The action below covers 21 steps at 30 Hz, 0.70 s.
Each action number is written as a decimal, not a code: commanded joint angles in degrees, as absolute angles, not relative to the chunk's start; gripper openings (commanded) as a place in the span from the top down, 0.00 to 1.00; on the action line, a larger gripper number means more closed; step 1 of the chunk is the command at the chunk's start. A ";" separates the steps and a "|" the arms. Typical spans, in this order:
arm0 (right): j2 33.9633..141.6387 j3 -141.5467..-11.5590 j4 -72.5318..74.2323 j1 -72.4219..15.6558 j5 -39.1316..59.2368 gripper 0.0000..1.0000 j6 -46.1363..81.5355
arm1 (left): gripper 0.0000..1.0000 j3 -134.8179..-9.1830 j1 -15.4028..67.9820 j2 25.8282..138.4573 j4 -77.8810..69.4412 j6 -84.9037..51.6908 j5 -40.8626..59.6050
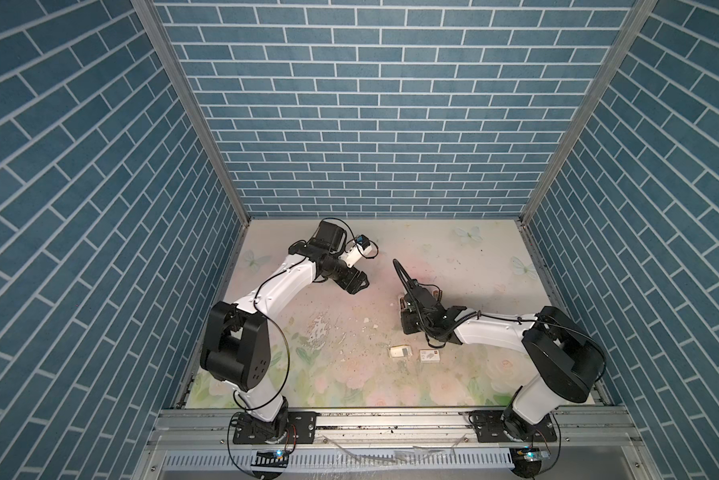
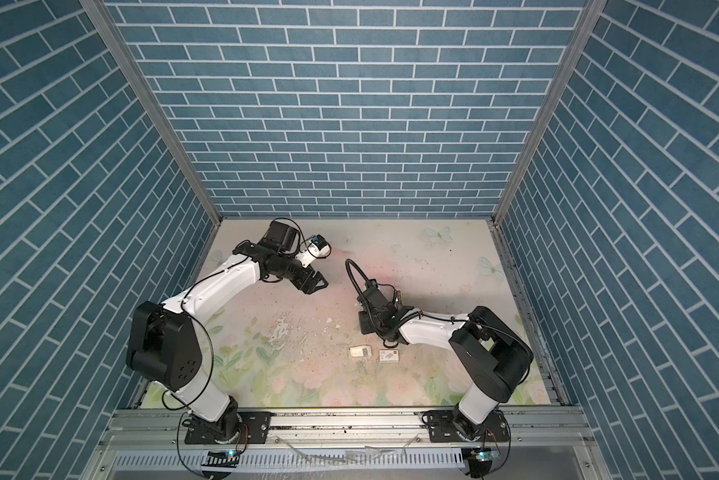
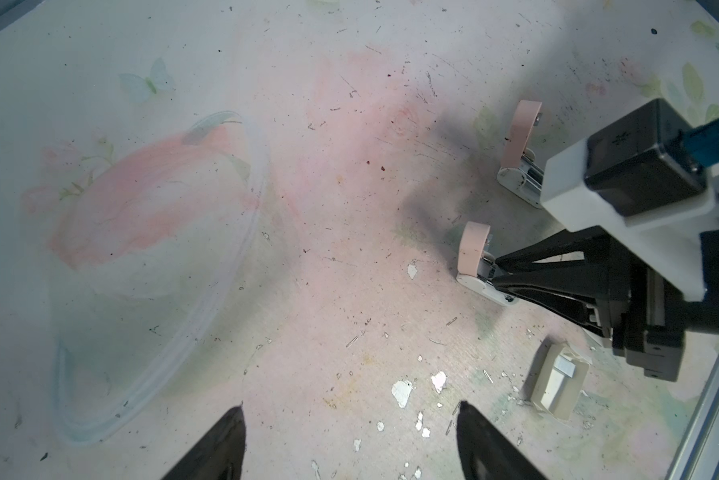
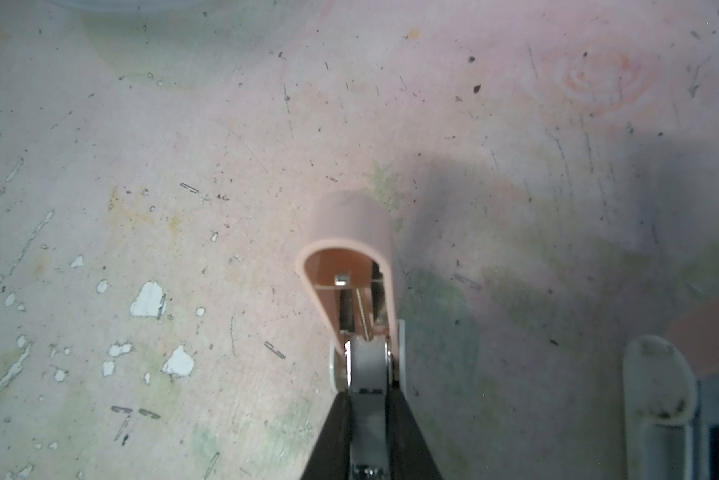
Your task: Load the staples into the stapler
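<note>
A stapler (image 4: 349, 232) stands with its pink lid swung up, white base (image 3: 472, 282) on the mat. My right gripper (image 4: 368, 392) reaches into its open channel, shut on a grey strip of staples (image 4: 368, 370) lying there; in a top view the gripper (image 1: 404, 309) is mostly hidden under its wrist. More staples (image 3: 565, 366) lie in an open box tray (image 3: 555, 390). My left gripper (image 3: 351, 411) hangs open and empty above the mat, back left of the stapler in both top views (image 1: 362, 284) (image 2: 320, 284).
A second open stapler (image 3: 520, 166) (image 1: 434, 296) stands just beyond the first. The white box with a red mark (image 1: 429, 356) lies beside the tray (image 1: 400, 352). A clear plastic lid (image 3: 262, 187) rests on the mat. Loose staples and paint chips litter the surface.
</note>
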<state>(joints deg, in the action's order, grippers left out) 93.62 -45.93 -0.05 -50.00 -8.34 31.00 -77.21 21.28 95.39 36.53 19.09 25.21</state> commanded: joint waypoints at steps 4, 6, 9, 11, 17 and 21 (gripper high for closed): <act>93.70 -46.16 -3.99 -50.52 -10.10 0.81 29.64 | 0.19 -77.08 20.81 94.14 37.08 19.43 26.24; 93.54 -46.15 -4.12 -50.51 -10.21 0.81 29.56 | 0.19 -77.17 20.76 94.09 37.02 19.42 26.20; 93.41 -46.31 -4.39 -50.76 -10.37 0.80 29.53 | 0.19 -77.16 20.76 94.13 37.04 19.45 26.33; 93.31 -46.35 -4.48 -50.75 -10.46 0.80 29.53 | 0.19 -77.14 20.81 94.09 37.16 19.42 26.29; 93.25 -46.50 -4.98 -50.97 -10.80 0.79 29.36 | 0.19 -77.12 20.83 94.00 37.16 19.42 26.33; 92.82 -46.48 -5.52 -51.21 -11.29 0.78 29.40 | 0.19 -77.51 20.80 93.97 37.38 19.42 26.30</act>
<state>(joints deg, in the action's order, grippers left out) 93.60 -45.93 -1.80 -50.78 -9.45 30.98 -77.21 21.28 95.37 36.53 19.09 25.61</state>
